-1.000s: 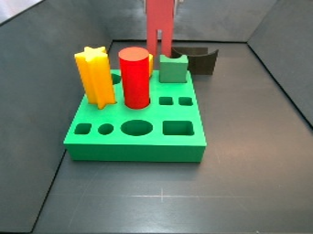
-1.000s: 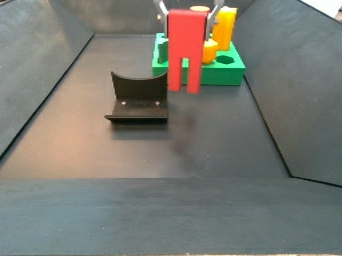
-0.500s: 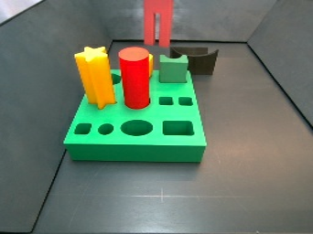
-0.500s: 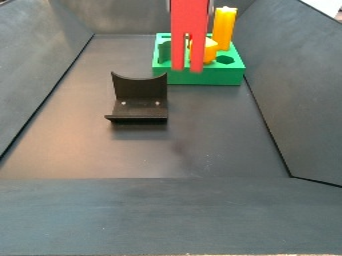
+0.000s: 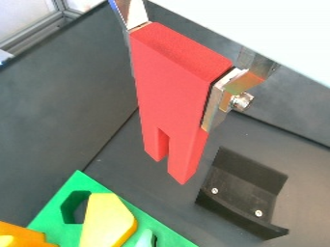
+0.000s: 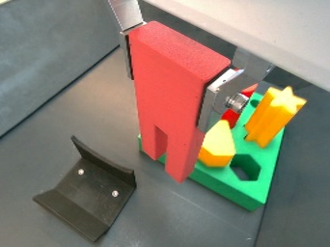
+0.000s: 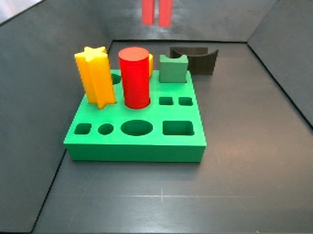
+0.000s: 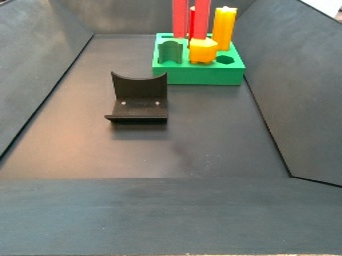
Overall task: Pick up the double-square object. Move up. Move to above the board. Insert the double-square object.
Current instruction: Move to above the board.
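Note:
My gripper (image 5: 180, 58) is shut on the double-square object (image 5: 175, 92), a tall salmon-pink block held upright with its two legs hanging down. Silver fingers (image 5: 233, 92) clamp its flat sides near the top in both wrist views (image 6: 175, 96). In both side views only its legs show at the top edge (image 7: 156, 11) (image 8: 186, 18); the gripper itself is out of frame there. The green board (image 7: 134, 123) lies below it, close to the legs in a wrist view (image 6: 252, 183). The block hangs well clear above the board and floor.
On the board stand a yellow star prism (image 7: 94, 78), a red cylinder (image 7: 134, 78) and a green block (image 7: 174, 67). The dark fixture (image 8: 136, 97) stands on the floor beside the board, also in a wrist view (image 5: 248, 191). Dark walls enclose the floor.
The gripper has risen straight up with the double-square object; in the side views the block has climbed until only its legs remain in frame.

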### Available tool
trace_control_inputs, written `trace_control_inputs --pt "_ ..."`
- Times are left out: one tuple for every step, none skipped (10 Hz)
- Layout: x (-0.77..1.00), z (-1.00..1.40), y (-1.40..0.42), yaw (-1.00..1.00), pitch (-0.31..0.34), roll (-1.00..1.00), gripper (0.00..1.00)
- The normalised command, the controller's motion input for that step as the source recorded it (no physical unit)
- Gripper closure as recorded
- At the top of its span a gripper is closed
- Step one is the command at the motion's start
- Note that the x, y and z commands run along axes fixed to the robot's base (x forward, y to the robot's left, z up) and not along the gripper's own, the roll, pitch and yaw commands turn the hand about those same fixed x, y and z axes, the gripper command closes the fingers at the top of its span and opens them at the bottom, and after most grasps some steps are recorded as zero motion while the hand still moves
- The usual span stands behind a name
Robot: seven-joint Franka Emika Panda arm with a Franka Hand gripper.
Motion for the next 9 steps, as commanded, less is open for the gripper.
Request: trace_control_inputs --pt "0.01 0.38 -0.03 0.02 0.092 0.08 1.00" --pt "0.01 0.21 -0.02 0.02 0.091 0.08 1.00" --pt "-0.06 0.12 -1.00 0.88 0.133 0.19 1.00" --pt "-0.06 0.12 -1.00 0.76 0.119 0.20 1.00" --pt "-0.06 0.13 -1.00 0.52 0.091 0.17 1.00" --pt "-0.05 0.14 -1.00 0.32 0.072 0.10 1.00" --pt "-0.05 0.14 -1.00 0.19 0.059 0.08 1.00" --pt "-0.04 0.14 -1.00 0.10 0.056 0.06 1.00" --pt "-0.03 0.14 -1.00 0.06 0.062 0.05 1.00"
